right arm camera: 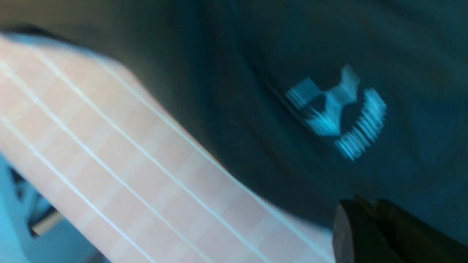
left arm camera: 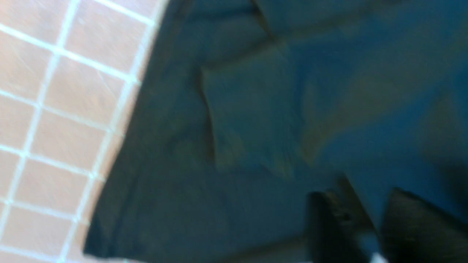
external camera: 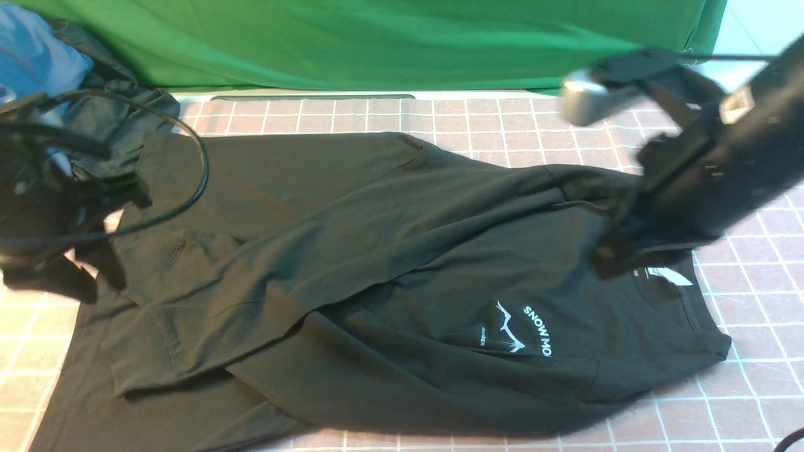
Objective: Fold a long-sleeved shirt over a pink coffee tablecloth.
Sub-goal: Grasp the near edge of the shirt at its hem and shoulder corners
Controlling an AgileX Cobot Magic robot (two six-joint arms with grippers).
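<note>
L arm [external camera: 38, 188] raised beside shirt [external camera: 377, 251] at its hem end, blurred; L gripper [left arm camera: 360, 204] angled down at shirt, jaws apart, nothing seen btwn. R arm [external camera: 722, 157] slants down to shirt's collar end; R gripper [right arm camera: 362, 206] jaws closed, pinching shirt fabric

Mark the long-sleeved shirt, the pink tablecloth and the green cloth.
long-sleeved shirt [external camera: 377, 238]: front view, on the folded-over fabric near its middle.
pink tablecloth [external camera: 766, 295]: front view, on bare grid squares beside the collar.
green cloth [external camera: 377, 44]: front view, on its middle, at the far side.
</note>
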